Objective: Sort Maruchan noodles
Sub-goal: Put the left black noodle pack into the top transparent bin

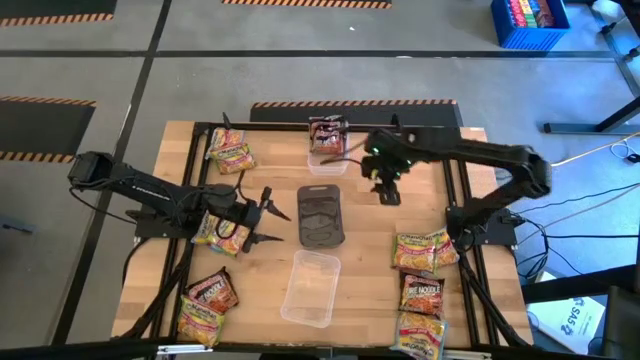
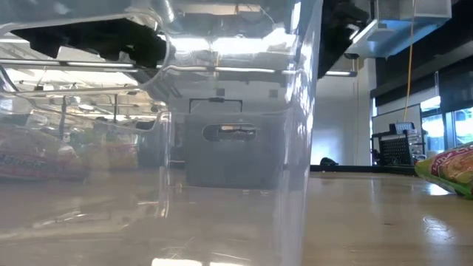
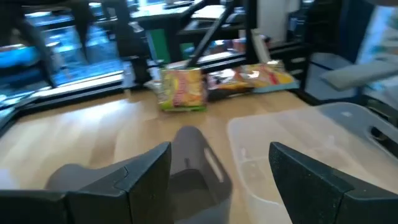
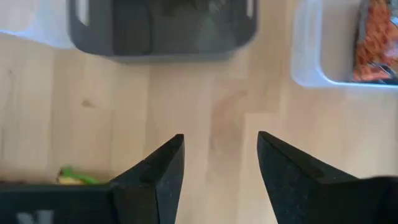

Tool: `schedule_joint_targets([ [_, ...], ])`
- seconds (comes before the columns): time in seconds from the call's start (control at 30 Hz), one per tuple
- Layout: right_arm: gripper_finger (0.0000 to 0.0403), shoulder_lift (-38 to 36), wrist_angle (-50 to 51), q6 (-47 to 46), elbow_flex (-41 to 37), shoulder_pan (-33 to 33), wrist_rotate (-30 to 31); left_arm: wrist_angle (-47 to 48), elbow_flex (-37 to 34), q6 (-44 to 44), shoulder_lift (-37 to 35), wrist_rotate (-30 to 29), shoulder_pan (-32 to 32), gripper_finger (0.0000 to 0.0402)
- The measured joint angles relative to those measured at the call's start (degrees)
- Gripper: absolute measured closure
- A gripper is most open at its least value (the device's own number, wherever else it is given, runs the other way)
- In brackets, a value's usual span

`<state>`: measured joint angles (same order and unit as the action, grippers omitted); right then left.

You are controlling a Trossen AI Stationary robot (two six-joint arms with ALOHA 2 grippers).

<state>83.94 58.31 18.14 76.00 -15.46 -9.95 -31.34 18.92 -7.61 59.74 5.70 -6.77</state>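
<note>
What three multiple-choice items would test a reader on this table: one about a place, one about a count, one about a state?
1. Where does the dark grey bin lie?
A. At the table's right edge
B. In the middle of the table, between the clear trays
C. On top of a noodle packet

2. How many clear trays are on the table?
A. Two
B. Four
C. Six

3. In what state is the right gripper?
A. Shut on a packet
B. Shut on the bin
C. Open and empty

Answers:
1 B: the high view shows the dark grey bin at the centre.
2 A: one empty clear tray lies on one side of the bin, and the other tray, holding a dark packet, on the opposite side.
3 C: the right gripper has its fingers apart over bare wood.
</note>
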Motion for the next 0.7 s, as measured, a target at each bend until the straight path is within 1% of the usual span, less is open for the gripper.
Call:
schedule_joint_targets([
  [0.13, 0.0221, -7.5, -9.78, -2.59, -11.02, 2.44, 0.48, -1.73, 1.13, 3.99, 2.66, -6.1, -1.33, 0.0137],
  [0.23, 0.0221, -12.8, -17.44, -4.53, -18.64, 4.26, 1.68, 0.29, 4.58, 7.0, 5.99, -8.29, -2.5, 0.0137],
  [0.3, 0.0221, -15.79, -21.97, -5.97, -23.24, 5.35, 2.6, 4.14, 8.28, 8.63, 8.4, -9.26, -3.54, 0.0137],
  [0.4, 0.0221, -19.55, -27.32, -8.67, -28.72, 7.43, 2.87, 16.55, 15.66, 12.76, 11.06, -15.02, -5.0, 0.014],
  [0.5, 0.0221, -22.05, -31.03, -12.13, -31.95, 10.22, 3.25, 32.49, 23.63, 18.4, 12.91, -20.6, -6.44, 0.0143],
  [0.6, 0.0221, -23.1, -33.57, -14.82, -32.94, 13.77, 3.58, 49.3, 31.25, 26.66, 13.19, -21.07, -8.01, 0.0143],
  [0.7, 0.0221, -23.01, -36.11, -16.33, -32.95, 17.97, 3.6, 62.33, 37.01, 38.19, 13.12, -18.13, -10.24, 0.0143],
])
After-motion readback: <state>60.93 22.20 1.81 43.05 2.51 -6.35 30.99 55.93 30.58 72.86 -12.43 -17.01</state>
